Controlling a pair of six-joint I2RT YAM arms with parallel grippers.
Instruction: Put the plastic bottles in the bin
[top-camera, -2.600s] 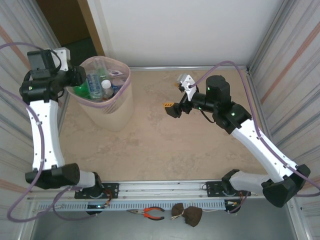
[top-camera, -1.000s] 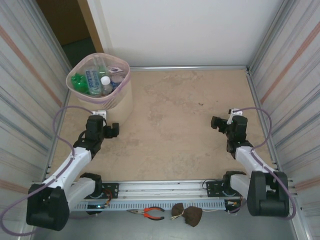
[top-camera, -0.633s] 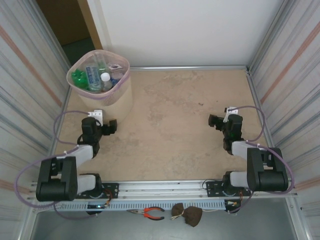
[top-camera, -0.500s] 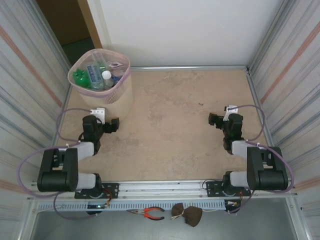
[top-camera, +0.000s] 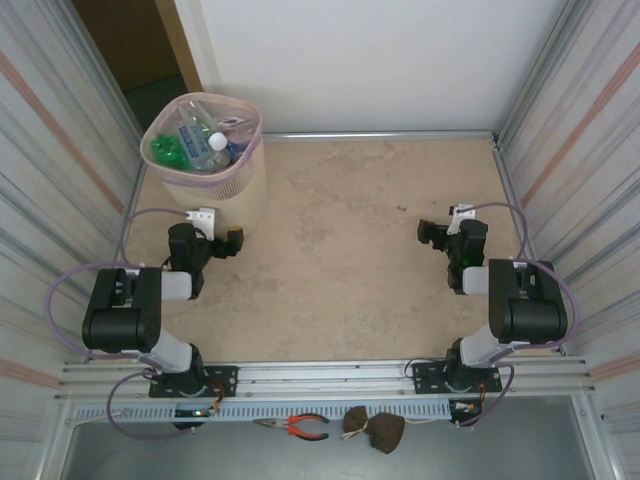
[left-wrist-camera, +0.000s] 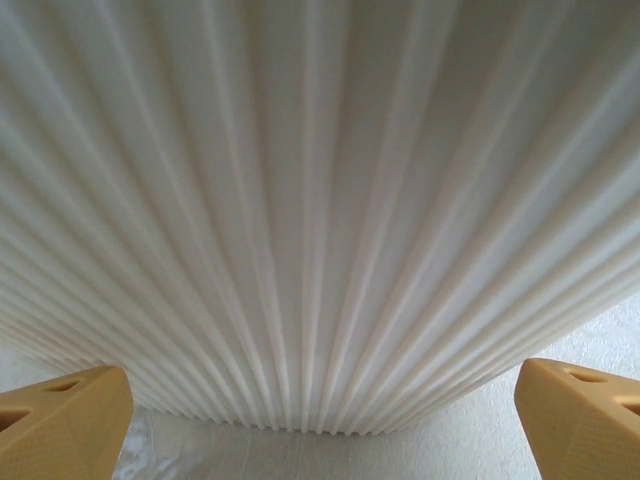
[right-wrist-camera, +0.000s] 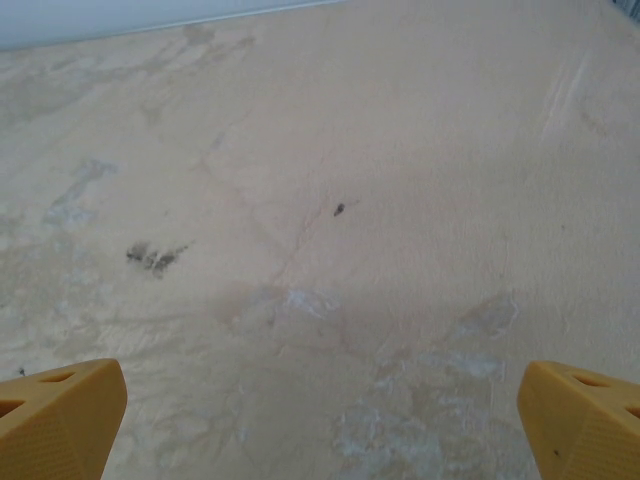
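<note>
The bin (top-camera: 236, 203), pale pink and translucent, stands at the table's far left corner. Inside it lie several plastic bottles (top-camera: 190, 143), among them a green one (top-camera: 163, 151) and a clear one with a white cap (top-camera: 213, 140). My left gripper (top-camera: 206, 237) sits low, just in front of the bin, open and empty. In the left wrist view the bin's ribbed wall (left-wrist-camera: 320, 200) stands close ahead of the left gripper (left-wrist-camera: 320, 430), between its spread yellow fingertips (left-wrist-camera: 60, 420). My right gripper (top-camera: 453, 230) rests at the right, open over bare table (right-wrist-camera: 330, 300), with nothing between its fingertips (right-wrist-camera: 585, 415).
Corrugated metal walls close in the left and right sides, and a white wall (top-camera: 380, 60) closes the back. Both arms are folded near the front rail (top-camera: 330, 375). Red-handled pliers (top-camera: 300, 427) and a brown object (top-camera: 375, 430) lie below the rail. A dark smudge (right-wrist-camera: 155, 255) marks the tabletop.
The left arm has drawn back from the bin's rim and the right arm from mid-table; both have folded down toward the near edge. The bin has shifted slightly toward the back.
</note>
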